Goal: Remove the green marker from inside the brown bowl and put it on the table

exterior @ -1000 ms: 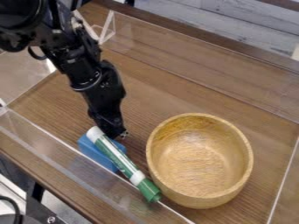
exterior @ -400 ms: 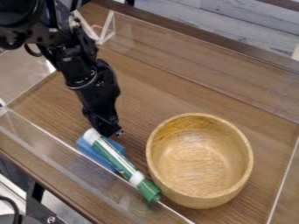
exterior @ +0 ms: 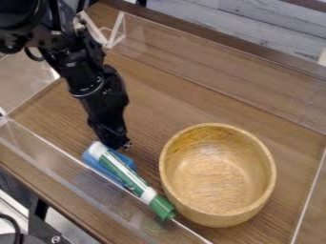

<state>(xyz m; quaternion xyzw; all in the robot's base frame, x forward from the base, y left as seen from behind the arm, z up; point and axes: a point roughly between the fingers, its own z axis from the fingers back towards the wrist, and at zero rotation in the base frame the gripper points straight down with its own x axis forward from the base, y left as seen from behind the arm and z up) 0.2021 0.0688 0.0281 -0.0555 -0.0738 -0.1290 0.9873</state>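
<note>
The green marker [exterior: 132, 181] lies tilted on the table [exterior: 192, 91] beside the near acrylic wall, to the left of the brown bowl [exterior: 218, 173], which stands empty. A blue block [exterior: 91, 152] shows under the marker's upper-left end. My black gripper [exterior: 114, 142] points almost straight down just above that end of the marker, fingers closed together with nothing visibly between them. Whether the tips touch the marker or the block I cannot tell.
Clear acrylic walls [exterior: 76, 162] border the table on the near, left and far sides. The arm [exterior: 76, 67] reaches in from the upper left. The bowl sits close to the near-right corner.
The gripper has shifted slightly to the left, away from the bowl. The marker's white end has shifted slightly down and to the left; the bowl lies as before.
</note>
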